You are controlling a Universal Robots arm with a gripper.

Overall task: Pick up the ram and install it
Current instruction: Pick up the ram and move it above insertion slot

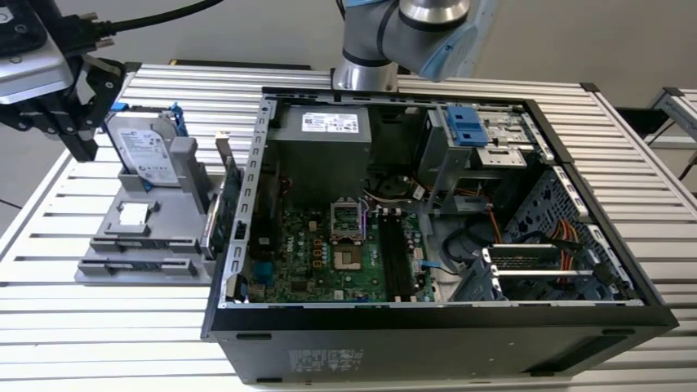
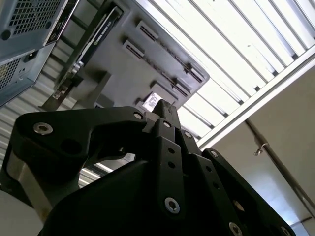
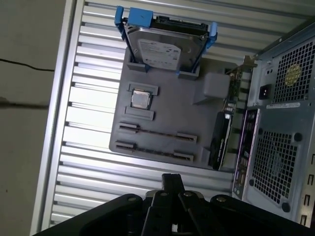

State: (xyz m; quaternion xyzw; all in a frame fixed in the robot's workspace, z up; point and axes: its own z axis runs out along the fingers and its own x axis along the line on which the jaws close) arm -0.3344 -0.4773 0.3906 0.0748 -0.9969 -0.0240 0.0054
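While the arm (image 1: 403, 33) rises from the far edge of the slatted surface (image 1: 65, 318) in the exterior view, the end effector (image 1: 82, 147) hangs above the far corner at the exterior view's left, just beside the silver hard drive (image 1: 147, 147) that stands upright in a grey fixture (image 1: 163, 216). The fixture sits along the surface's edge at the exterior view's left, with a green expansion card (image 1: 221, 216) standing on its side against the open computer case (image 1: 436, 331), which fills the middle of the surface with its motherboard (image 1: 316, 253) exposed. In the second wrist view the end effector (image 2: 163, 107) has its fingertips pressed together with nothing between them, high over the fixture (image 2: 147, 64) and apart from it. In the first wrist view the end effector (image 3: 172, 179) again shows closed and empty above the surface (image 3: 88, 162). There the ram (image 3: 156, 132) appears edge-on as a thin dark strip standing in a narrow slot of the fixture (image 3: 197, 118), between the processor chip (image 3: 141, 100) and a second strip (image 3: 153, 151) in the neighbouring slot, on the fixture's end opposite the hard drive (image 3: 165, 46). The expansion card (image 3: 219, 140) stands between these slots and the case (image 3: 280, 123).
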